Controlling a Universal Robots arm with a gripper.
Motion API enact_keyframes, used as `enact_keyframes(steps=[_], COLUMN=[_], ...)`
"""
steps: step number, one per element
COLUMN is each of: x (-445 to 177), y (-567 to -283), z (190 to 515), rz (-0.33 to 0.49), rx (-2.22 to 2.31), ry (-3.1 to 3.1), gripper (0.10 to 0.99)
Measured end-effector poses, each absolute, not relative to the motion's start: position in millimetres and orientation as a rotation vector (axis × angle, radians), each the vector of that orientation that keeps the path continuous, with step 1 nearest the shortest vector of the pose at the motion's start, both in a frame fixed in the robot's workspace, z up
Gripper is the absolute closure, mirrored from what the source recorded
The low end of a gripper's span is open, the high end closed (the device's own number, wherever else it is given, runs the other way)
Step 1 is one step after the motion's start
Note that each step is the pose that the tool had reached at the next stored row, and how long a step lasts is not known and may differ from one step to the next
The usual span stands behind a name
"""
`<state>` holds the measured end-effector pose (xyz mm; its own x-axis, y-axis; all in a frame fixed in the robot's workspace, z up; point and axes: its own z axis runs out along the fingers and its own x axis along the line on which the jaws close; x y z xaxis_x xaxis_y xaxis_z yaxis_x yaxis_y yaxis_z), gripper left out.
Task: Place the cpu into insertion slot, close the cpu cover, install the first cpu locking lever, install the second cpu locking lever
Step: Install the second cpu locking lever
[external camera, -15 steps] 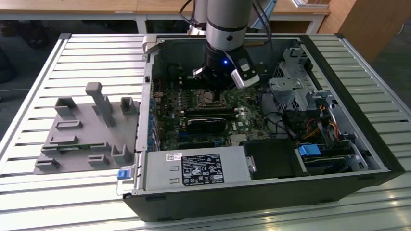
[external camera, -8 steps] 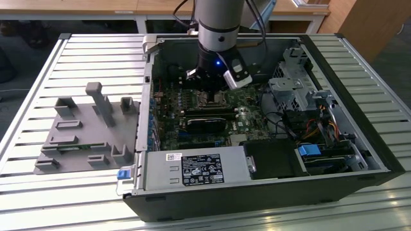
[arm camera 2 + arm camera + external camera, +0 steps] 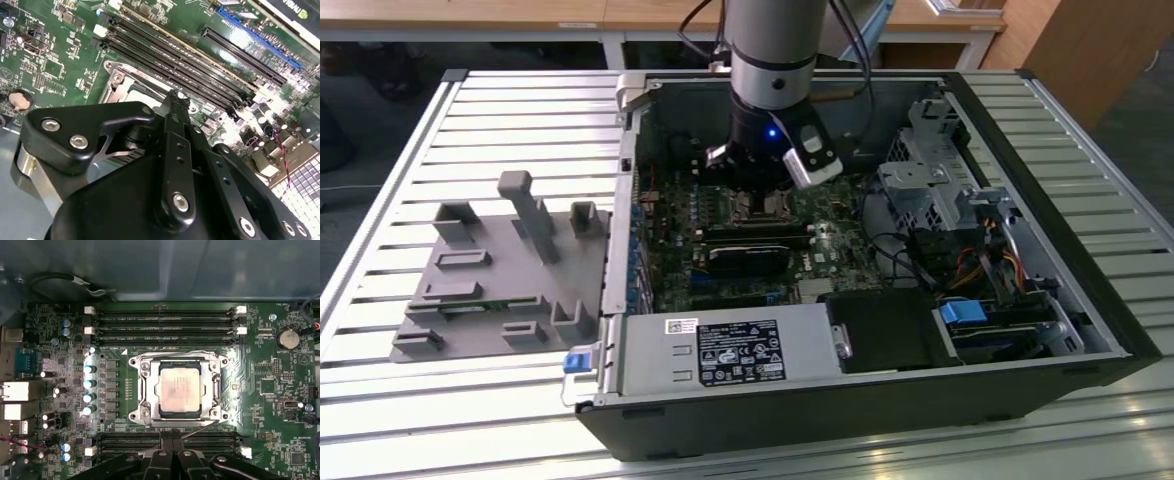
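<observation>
In the exterior view, going left to right, a grey fixture plate (image 3: 500, 270) lies on the slatted table (image 3: 400, 150) at 9 o'clock of the open computer case (image 3: 881, 400). My gripper (image 3: 761, 185) hangs inside the case just above the motherboard (image 3: 720, 285), at about 12 o'clock of the black expansion card (image 3: 750, 258); the drive cage (image 3: 927, 190) sits at 3 o'clock of it. In the first wrist view, the cpu (image 3: 179, 389) lies flat in the insertion slot (image 3: 150, 390), its pale metal face up. The cpu cover (image 3: 216, 390) is down around the chip and frames it on all sides. A thin lever wire (image 3: 200, 429) runs slanted along the 6 o'clock edge of the socket; I cannot tell whether it is latched. Memory slots (image 3: 165, 322) lie at 12 o'clock of the socket, and my fingertips (image 3: 172, 442) stand at 6 o'clock of it, drawn together with nothing between them. In the second wrist view, my fingertip (image 3: 176, 102) sits just above the socket's edge.
</observation>
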<state>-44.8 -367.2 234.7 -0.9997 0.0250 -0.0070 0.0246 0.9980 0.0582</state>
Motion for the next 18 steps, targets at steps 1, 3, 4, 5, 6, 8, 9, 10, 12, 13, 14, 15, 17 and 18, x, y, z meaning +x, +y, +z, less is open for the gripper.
enact_keyframes(steps=[1, 3, 4, 5, 6, 8, 9, 10, 12, 13, 14, 15, 17, 18], x=[-44.8, -45.0, -45.2, -45.4, -45.6, -45.8, -46.1, -46.4, -46.8, -46.9, -47.0, -47.1, -47.6, -47.9], y=[-368.0, -371.2, -372.1, -372.8, -373.5, -374.2, -374.4, -374.5, -374.6, -374.6, -374.6, -374.6, -375.4, -376.2], z=[234.6, 234.3, 234.2, 234.1, 234.0, 233.3, 233.0, 232.6, 231.1, 229.8, 228.7, 227.9, 227.0, 226.8], rz=[0.094, 0.113, 0.117, 0.120, 0.121, 0.123, 0.123, 0.124, 0.123, 0.123, 0.124, 0.124, 0.131, 0.144], rx=[0.039, 0.039, 0.039, 0.039, 0.039, 0.039, 0.039, 0.039, 0.039, 0.039, 0.039, 0.039, 0.039, 0.039], ry=[3.132, 3.132, 3.132, 3.132, 3.132, 3.131, 3.131, 3.131, 3.131, 3.131, 3.131, 3.132, 3.131, 3.131], gripper=[0.980, 0.980, 0.980, 0.980, 0.980, 0.980, 0.980, 0.980, 0.980, 0.980, 0.980, 0.980, 0.980, 0.980])
